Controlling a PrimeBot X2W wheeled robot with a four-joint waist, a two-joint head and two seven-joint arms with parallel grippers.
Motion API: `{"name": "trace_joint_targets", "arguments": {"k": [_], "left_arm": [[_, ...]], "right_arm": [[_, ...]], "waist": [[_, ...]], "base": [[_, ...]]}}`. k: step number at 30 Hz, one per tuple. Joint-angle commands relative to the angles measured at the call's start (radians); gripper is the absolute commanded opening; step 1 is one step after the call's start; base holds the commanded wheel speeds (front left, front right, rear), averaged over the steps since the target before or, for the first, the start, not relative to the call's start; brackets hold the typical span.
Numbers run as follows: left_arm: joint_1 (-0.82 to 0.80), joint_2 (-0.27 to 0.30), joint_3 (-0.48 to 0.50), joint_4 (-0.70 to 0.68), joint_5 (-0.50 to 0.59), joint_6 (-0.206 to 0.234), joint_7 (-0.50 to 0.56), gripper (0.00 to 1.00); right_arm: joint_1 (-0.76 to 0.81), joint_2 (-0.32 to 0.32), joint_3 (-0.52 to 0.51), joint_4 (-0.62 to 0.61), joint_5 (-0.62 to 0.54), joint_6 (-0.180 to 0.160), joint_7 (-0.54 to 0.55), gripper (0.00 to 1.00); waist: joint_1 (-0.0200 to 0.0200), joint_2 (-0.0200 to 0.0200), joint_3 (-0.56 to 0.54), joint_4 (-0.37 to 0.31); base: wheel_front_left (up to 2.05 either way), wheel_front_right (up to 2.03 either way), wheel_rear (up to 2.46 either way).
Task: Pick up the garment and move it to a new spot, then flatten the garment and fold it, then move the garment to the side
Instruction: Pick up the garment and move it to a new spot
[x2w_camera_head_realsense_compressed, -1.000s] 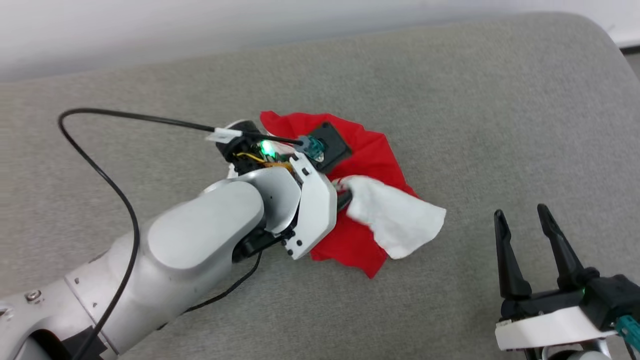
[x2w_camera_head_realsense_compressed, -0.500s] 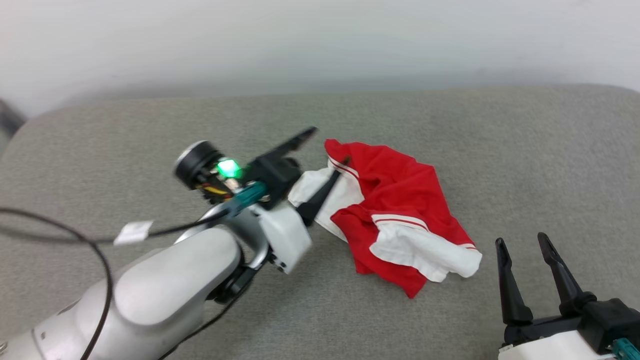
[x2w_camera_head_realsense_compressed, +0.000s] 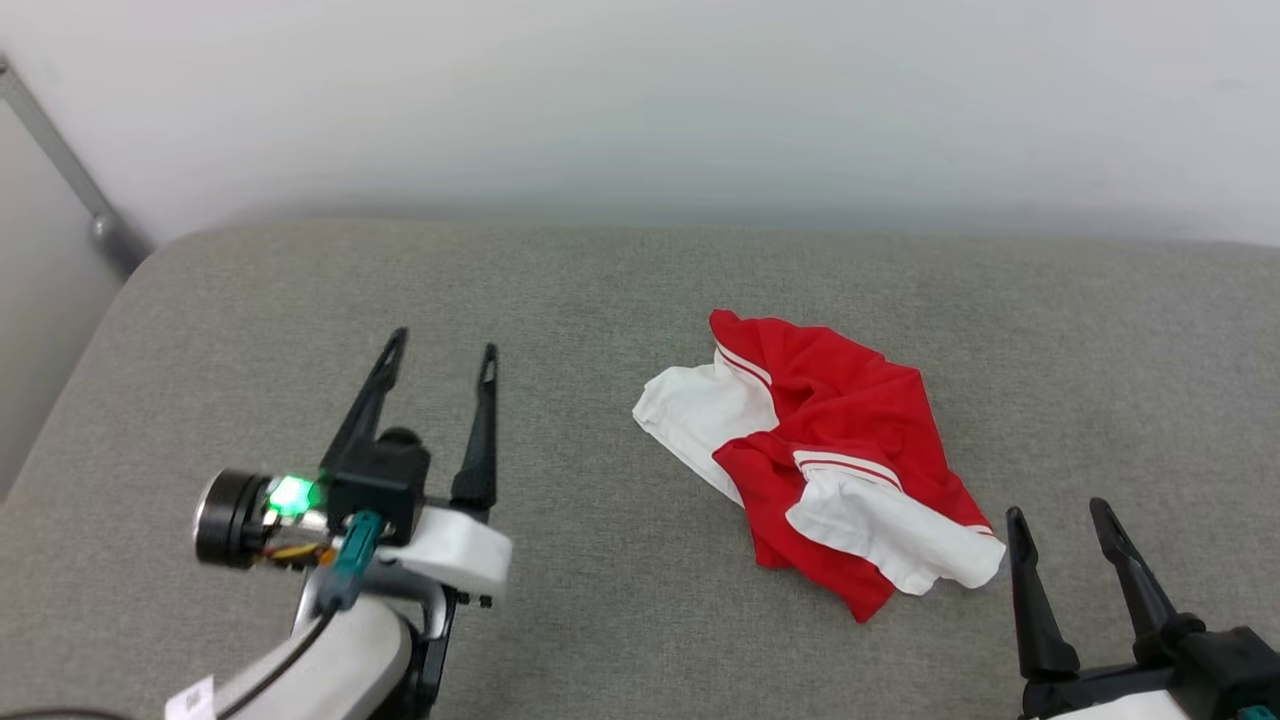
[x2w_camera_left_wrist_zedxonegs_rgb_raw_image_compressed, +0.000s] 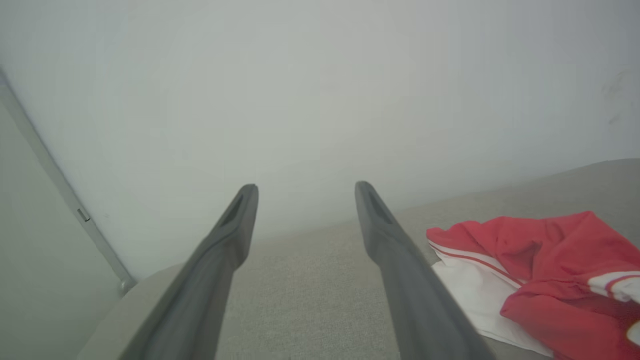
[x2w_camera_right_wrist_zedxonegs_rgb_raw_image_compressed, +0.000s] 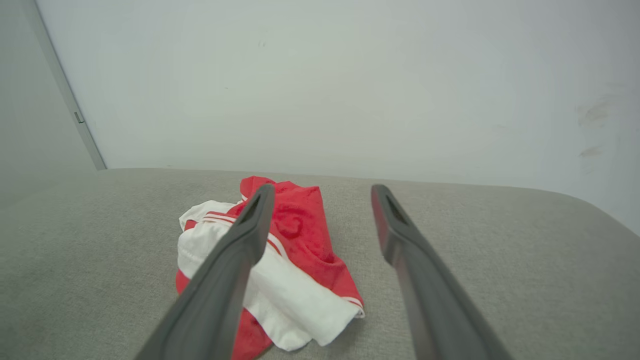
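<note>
While both of our grippers hung empty with their jaws spread wide, the crumpled red jersey T-shirt (x2w_camera_head_realsense_compressed: 850, 420) with white short sleeves and red-and-white striped seams lay in a heap on the grey woven cushion (x2w_camera_head_realsense_compressed: 600, 290). It sat well to the right of our left gripper (x2w_camera_head_realsense_compressed: 445, 343) and its jaws, and just ahead and left of our right gripper (x2w_camera_head_realsense_compressed: 1058, 510), touching neither. Beyond both pairs of fingertips rose a plain pale wall (x2w_camera_head_realsense_compressed: 640, 100).
</note>
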Motion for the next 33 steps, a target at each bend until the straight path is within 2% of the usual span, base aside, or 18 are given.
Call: {"name": "trace_joint_targets", "arguments": {"k": [1, 5, 9, 12, 20, 33], "left_arm": [[0.039, -0.007, 0.025, -0.007, 0.020, 0.014, -0.005, 1.00], [0.160, -0.042, 0.130, -0.038, 0.090, 0.046, -0.005, 1.00], [0.274, -0.083, 0.208, -0.041, 0.143, 0.028, -0.005, 1.00], [0.365, -0.129, 0.279, -0.032, 0.191, -0.018, -0.005, 1.00], [0.481, -0.223, 0.369, -0.002, 0.282, -0.140, -0.005, 1.00], [0.570, -0.328, 0.507, 0.023, 0.382, -0.268, -0.005, 1.00]], "right_arm": [[0.013, 0.002, -0.002, -0.003, 0.000, -0.001, -0.002, 1.00], [0.023, 0.002, -0.004, -0.002, 0.009, -0.001, -0.002, 1.00], [0.031, 0.002, -0.007, -0.002, 0.024, -0.001, -0.002, 1.00], [0.043, 0.002, -0.017, -0.001, 0.039, -0.001, -0.002, 1.00], [0.076, 0.002, -0.035, -0.004, 0.086, -0.001, -0.002, 1.00], [0.117, 0.002, -0.043, -0.006, 0.134, -0.001, -0.002, 1.00]], "waist": [[0.0001, 0.0000, -0.006, 0.007], [0.0001, 0.0000, -0.023, 0.016], [0.0001, 0.0000, -0.037, 0.017], [0.0001, 0.0000, -0.054, 0.019], [0.0001, 0.0000, -0.079, 0.020], [0.0001, 0.0000, -0.097, 0.013]], "base": [[0.00, 0.00, 0.00], [0.00, 0.00, 0.00], [0.00, 0.00, 0.00], [0.00, 0.00, 0.00], [0.00, 0.00, 0.00], [0.00, 0.00, 0.00]]}}
